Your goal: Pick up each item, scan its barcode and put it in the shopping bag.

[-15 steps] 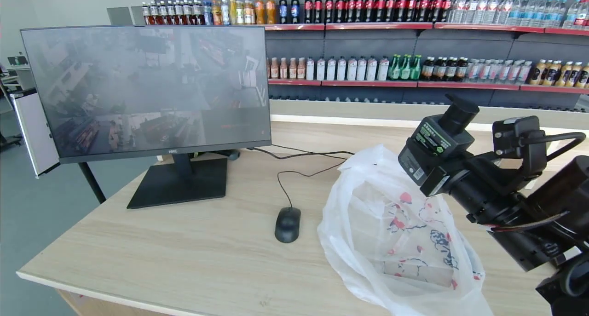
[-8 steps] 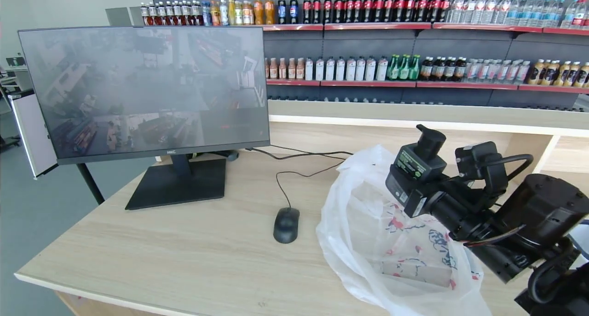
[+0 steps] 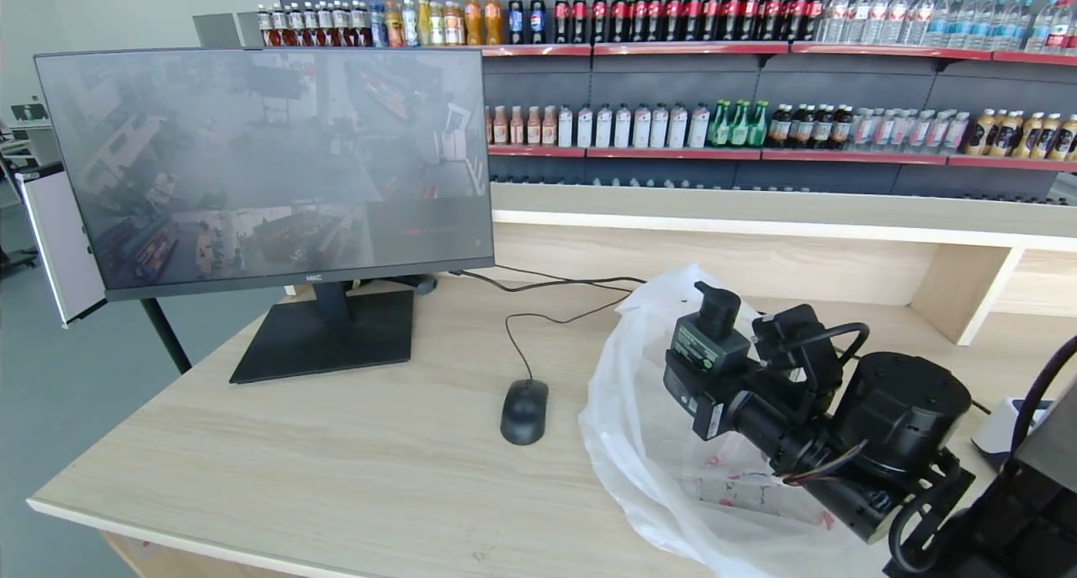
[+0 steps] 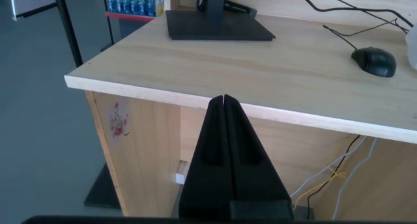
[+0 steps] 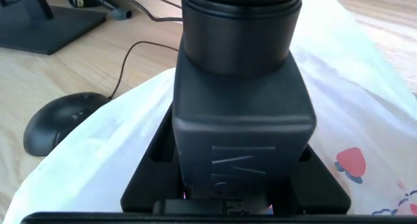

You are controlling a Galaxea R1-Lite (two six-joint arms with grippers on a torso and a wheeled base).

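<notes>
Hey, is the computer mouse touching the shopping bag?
Apart. The head view shows a strip of bare table between the computer mouse and the shopping bag.

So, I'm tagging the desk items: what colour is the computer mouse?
The mouse is plain black, and it shows best in the head view.

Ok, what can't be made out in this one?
Box inside the shopping bag: head view, blurred by the plastic, partly behind the right arm; no barcode legible.
Bag interior: right wrist view, blocked by the black bottle.
White object at the table's right: head view, cut off by the arm.
</notes>
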